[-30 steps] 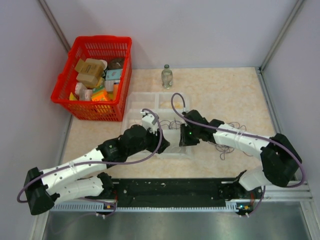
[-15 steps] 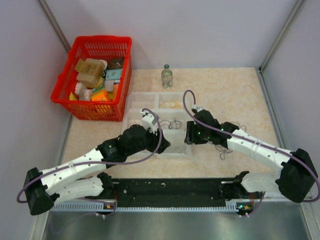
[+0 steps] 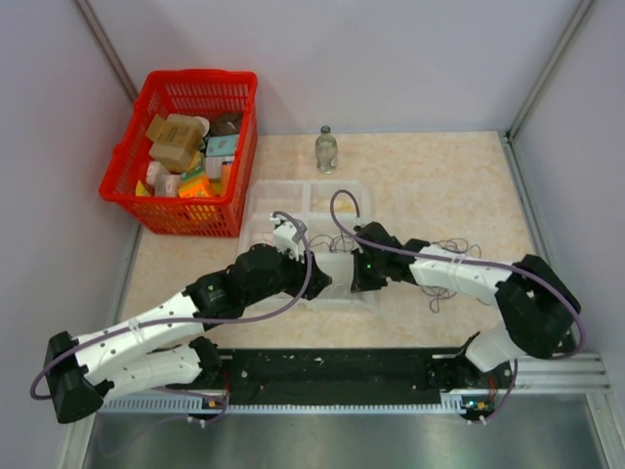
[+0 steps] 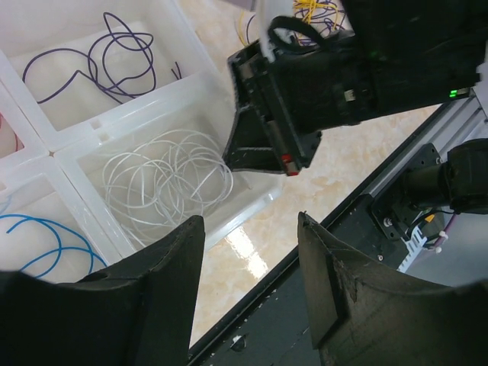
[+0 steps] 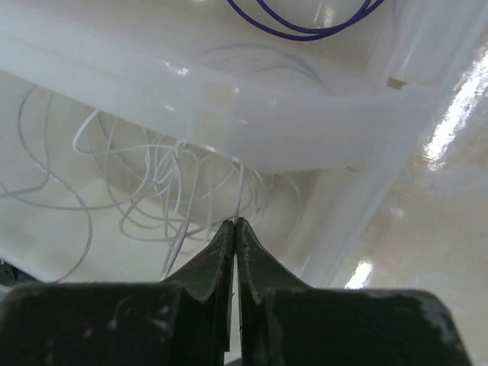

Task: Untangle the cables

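Above the table, the overhead camera shows a clear compartment tray (image 3: 256,203) at centre, with both grippers over its near-right cell. The left gripper (image 3: 317,281) reaches in from the left and the right gripper (image 3: 344,272) from the right. Jaw state cannot be read at this range. Thin dark cables (image 3: 441,291) lie loose on the table just right of the tray, beside the right arm, sprawled with no clear long axis. Only this view shows a red basket (image 3: 186,147) and a bottle (image 3: 326,149) behind the tray.

At the left wrist, the sorted strands become visible.
- A purple cable (image 4: 114,46) lies in the upper cell, its long axis across the frame.
- A white cable (image 4: 164,179) lies coiled, roughly round, in the middle cell.
- A blue cable (image 4: 34,227) curves in the lower-left cell.
- Yellow strands (image 4: 313,11) show at the top edge, behind the right gripper's body.

The left jaws stand moderately spread and hold nothing. The right gripper's tip meets the right edge of the white coil.

At the right wrist, the jaws are pressed together, pinching a single strand of the white cable. This strand runs straight up the frame from the fingertips (image 5: 217,259) to the coil. The purple cable shows beyond the divider.
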### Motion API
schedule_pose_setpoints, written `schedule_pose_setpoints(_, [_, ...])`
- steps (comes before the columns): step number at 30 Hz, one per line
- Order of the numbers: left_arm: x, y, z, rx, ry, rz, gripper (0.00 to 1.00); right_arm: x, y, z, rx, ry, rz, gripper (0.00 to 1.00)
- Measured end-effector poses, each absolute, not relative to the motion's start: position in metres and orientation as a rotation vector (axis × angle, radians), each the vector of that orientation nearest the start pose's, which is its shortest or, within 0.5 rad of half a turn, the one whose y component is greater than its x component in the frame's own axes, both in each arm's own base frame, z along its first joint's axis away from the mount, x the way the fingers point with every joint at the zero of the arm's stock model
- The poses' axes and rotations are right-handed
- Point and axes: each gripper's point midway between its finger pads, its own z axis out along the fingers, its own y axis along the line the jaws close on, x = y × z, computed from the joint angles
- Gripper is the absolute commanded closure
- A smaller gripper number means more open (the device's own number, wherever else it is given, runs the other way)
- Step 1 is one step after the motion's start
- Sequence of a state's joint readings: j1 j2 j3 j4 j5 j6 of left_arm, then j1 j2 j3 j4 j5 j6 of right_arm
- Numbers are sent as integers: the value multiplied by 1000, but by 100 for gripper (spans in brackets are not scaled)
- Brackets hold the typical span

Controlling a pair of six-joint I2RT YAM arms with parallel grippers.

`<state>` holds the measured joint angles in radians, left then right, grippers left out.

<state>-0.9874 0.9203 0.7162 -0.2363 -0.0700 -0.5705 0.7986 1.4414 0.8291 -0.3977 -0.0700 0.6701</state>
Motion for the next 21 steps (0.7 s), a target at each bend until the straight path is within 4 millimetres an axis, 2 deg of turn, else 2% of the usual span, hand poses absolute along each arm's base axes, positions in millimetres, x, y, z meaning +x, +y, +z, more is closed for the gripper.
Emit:
schedule_pose_setpoints(6, [169, -275, 196, 390, 2092, -905, 44, 208, 265, 34, -217, 2750, 503, 100])
schedule_pose_setpoints(9, [169, -275, 196, 389, 2093, -905, 44, 216, 264, 39, -229, 2728, 459, 95])
schedule_pose_setpoints(10, [169, -275, 196, 389, 2093, -905, 44, 217, 264, 42, -232, 2719, 457, 89])
schedule_pose_setpoints(13, [169, -275, 197, 389, 2092, -906, 43, 220, 259, 61, -247, 2685, 438, 53])
schedule_pose_setpoints(15, [169, -276, 197, 390, 2092, -907, 43, 222, 257, 76, -237, 2656, 438, 41])
schedule_pose_setpoints(17, [169, -276, 197, 391, 2092, -907, 43, 223, 250, 97, -239, 2609, 434, 38])
schedule_pose_setpoints(21, [169, -276, 196, 393, 2092, -909, 42, 228, 227, 139, -177, 2521, 433, 38])
